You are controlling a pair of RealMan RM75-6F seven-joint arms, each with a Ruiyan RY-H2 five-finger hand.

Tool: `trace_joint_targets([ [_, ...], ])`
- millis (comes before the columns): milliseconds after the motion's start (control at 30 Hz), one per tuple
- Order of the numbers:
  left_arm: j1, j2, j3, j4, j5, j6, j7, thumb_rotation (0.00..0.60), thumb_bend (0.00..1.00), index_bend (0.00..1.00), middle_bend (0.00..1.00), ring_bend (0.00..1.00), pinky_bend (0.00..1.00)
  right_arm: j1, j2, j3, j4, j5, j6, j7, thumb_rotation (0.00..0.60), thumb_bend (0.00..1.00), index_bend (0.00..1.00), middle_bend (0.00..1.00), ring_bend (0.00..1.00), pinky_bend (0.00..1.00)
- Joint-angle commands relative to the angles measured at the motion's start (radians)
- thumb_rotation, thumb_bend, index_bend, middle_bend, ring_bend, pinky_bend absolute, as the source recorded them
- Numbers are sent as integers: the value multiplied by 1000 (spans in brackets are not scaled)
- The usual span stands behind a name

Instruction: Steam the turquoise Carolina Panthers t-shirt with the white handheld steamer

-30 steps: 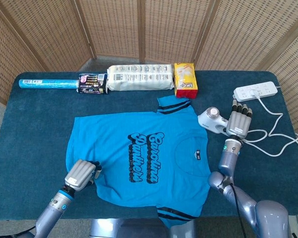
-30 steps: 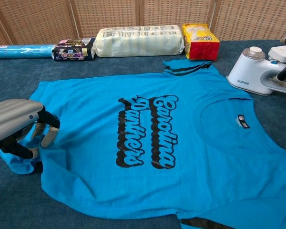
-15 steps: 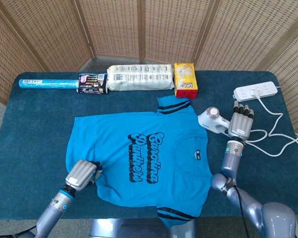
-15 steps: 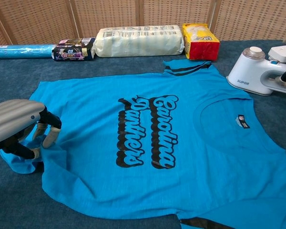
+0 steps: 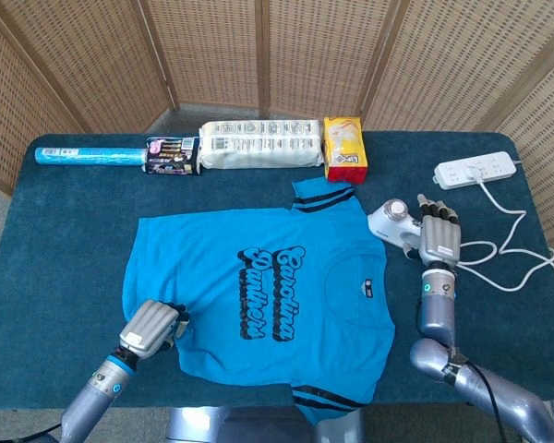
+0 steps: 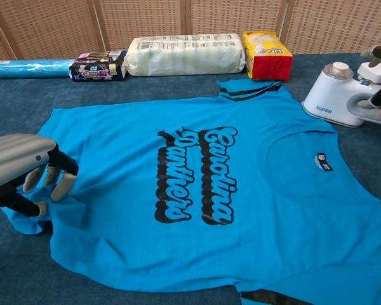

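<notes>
Sliding closer over the white handheld steamer (image 5: 397, 221) at three o'clock, the right hand (image 5: 439, 242) is reaching with fingers apart, not yet gripping. At seven o'clock, the left hand (image 6: 22, 171) is pinching the turquoise t-shirt (image 5: 258, 295) hem, probably pulling it taut.

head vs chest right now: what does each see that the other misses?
Head only: the power strip's white cable, the right forearm, and the whole table with its edges.

Chest only: the SUPOR lettering on the steamer, and the left hand's fingertips on the shirt's corner.

Both: the shirt spread flat, the left hand at its edge, the right hand at the steamer, and the packages along the back.
</notes>
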Motion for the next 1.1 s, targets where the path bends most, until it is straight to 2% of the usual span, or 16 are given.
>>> trace_joint_targets([
  [33,-8,44,7,-54,-38,-28,47,600,303,618,642,513,565,-36,96,-26,-121,18,-7,5,600,332,0,130,74,44],
  [167,-8,84,14,-111,-77,-40,84,600,202,427,567,442,520,-49,144,-39,-181,15,1,32,600,332,0,130,74,44],
  [267,-2,119,16,-156,-97,-27,107,600,162,340,517,399,503,-64,182,-49,-224,3,11,66,600,332,0,130,74,44],
  [333,5,137,17,-174,-94,-11,107,600,157,315,499,384,496,-72,199,-54,-244,-9,20,88,600,332,0,130,74,44],
  [800,95,296,9,-222,-70,155,5,600,157,309,493,377,493,-145,269,-114,-314,-159,98,264,600,330,18,195,139,100],
  [1100,183,393,12,-165,-107,247,-118,600,156,309,493,377,494,-226,266,-177,-283,-292,196,390,600,329,211,337,280,244],
])
